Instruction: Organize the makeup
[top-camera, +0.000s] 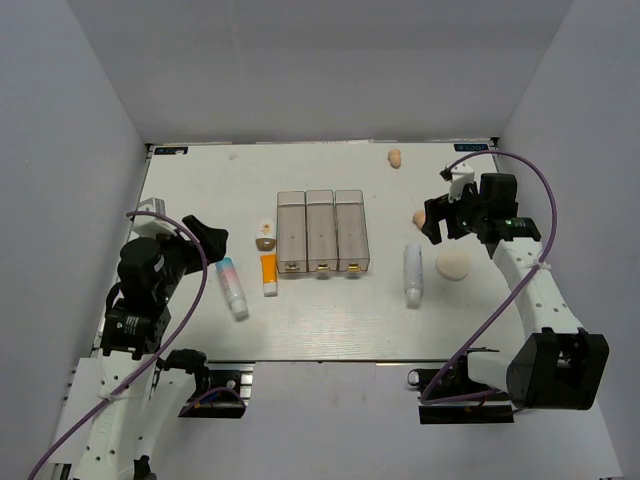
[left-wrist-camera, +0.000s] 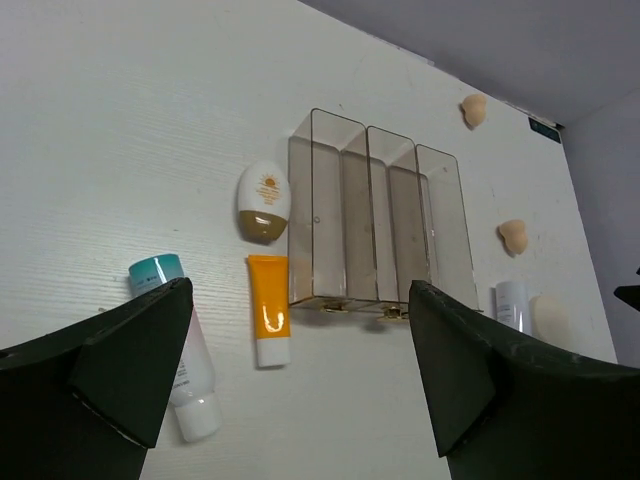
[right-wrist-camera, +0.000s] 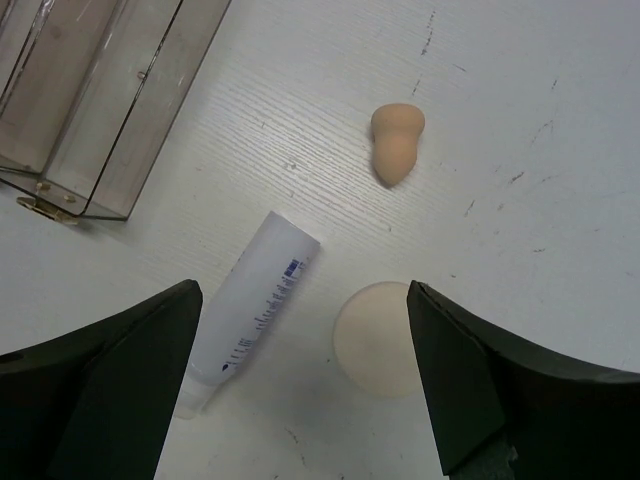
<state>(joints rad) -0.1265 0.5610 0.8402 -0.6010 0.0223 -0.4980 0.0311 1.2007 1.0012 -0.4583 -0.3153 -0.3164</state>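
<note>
White table inside plain grey walls, as I see it from the remote console. A clear three-compartment box with gold latches sits mid-table with nothing in it. The makeup lies around the box. Just left of it are an orange tube with white cap and, on that tube's far side, a small white oval bottle with a brown cap. Farther left lies a white tube with pink-blue gradient. To the right of the box lie a plain white tube and a round cream puff. One peach egg-shaped sponge lies beyond them, and a second sponge sits near the far edge. My left gripper hangs left of the bottle and my right gripper by the nearer sponge. Both have their jaws spread wide and hold nothing.
</note>
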